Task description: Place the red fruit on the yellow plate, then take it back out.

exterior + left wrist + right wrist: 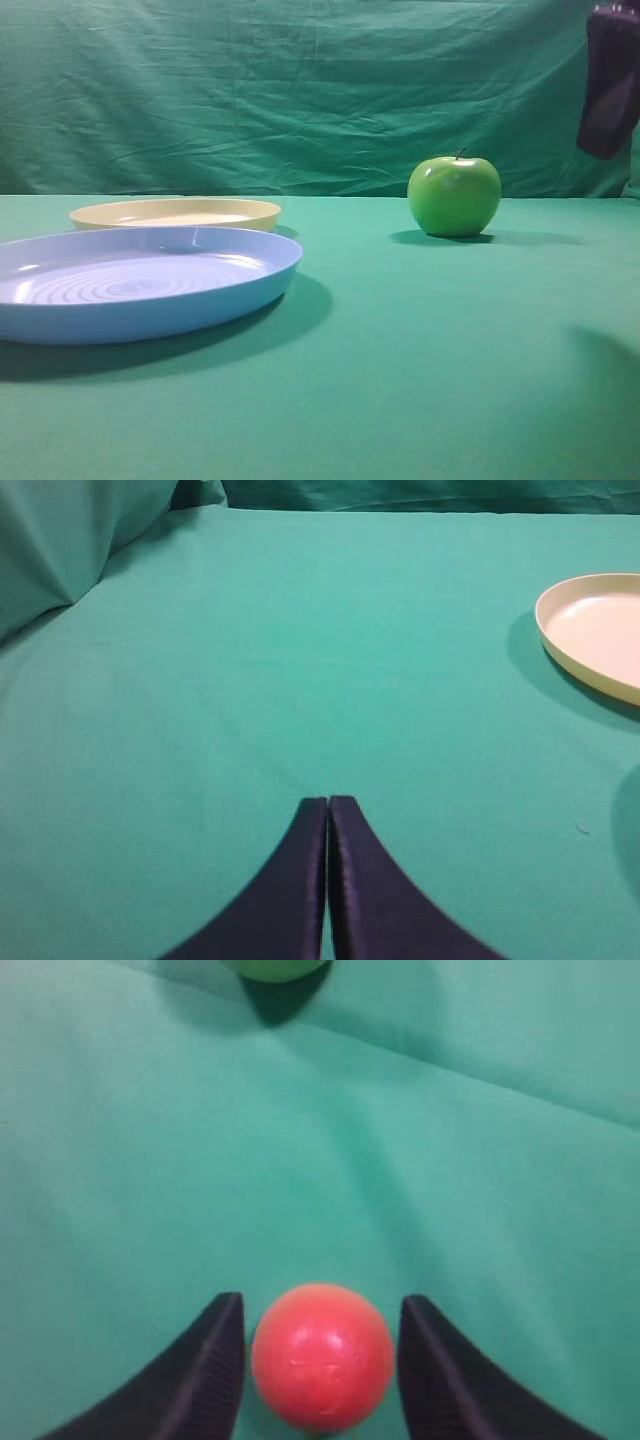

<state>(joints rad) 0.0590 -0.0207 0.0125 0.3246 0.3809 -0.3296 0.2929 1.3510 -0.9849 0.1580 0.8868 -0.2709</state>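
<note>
Right gripper sat with its jaws apart, straddling the red fruit; small gaps showed on both sides of the fruit in the right wrist view, so I couldn't call it clamped, and whether the fruit rested on the green cloth or hung just above it wasn't clear from that angle. Green apple was farther out ahead of that gripper, only its lower edge and shadow showing at the top of the wrist view. In the high view the fruit itself wasn't visible; only a dark part of the right arm showed at the top right corner. Left gripper had its fingertips pressed together, holding nothing, over bare cloth, with the yellow plate off to its far right. In the high view the yellow plate sat far left, empty, just behind the larger blue plate. My read: the fruit was off the plate and the right gripper was either about to take it or letting go of it; can't say which. If it's the pick, next move calls for closing squarely on the fruit, lifting clear, and carrying left past the apple to the yellow plate, not the blue one.
</note>
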